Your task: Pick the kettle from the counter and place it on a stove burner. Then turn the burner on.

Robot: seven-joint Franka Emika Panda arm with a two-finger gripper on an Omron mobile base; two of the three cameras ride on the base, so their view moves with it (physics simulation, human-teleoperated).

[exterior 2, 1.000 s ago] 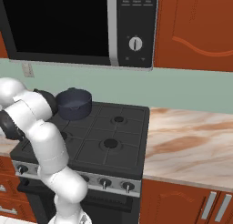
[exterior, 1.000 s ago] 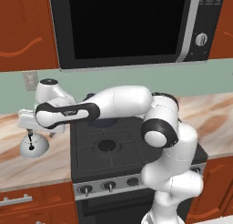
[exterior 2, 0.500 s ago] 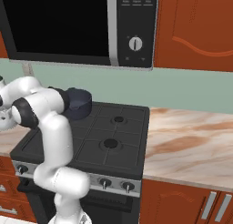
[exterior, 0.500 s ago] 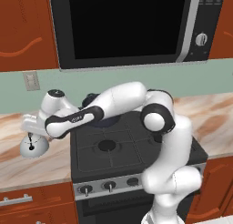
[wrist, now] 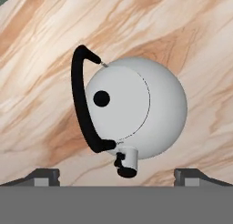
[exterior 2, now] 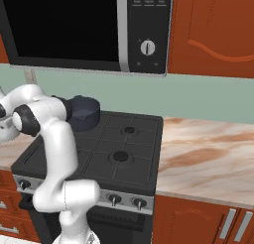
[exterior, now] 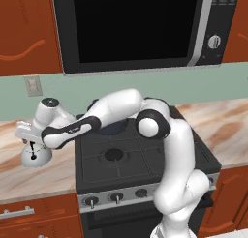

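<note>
Jaws stand spread wide in the hand view, their two dark tips low at either side of the gripper [wrist: 117, 176], holding nothing; the kettle [wrist: 136, 113] sits between and beyond them on the marbled table [wrist: 182, 32], its black handle [wrist: 82, 100] arching along one side, the black knob on the lid, the short spout pointing toward the camera. From the left base view, the arm reaches far left over the table [exterior: 29, 179] and the gripper [exterior: 30, 141] hangs just above the kettle [exterior: 36, 156], which stands left of the stove [exterior: 140, 157]. From the right base view, a dark pot [exterior 2: 83, 113] rests on the stove's [exterior 2: 106, 153] back left corner behind the arm.
</note>
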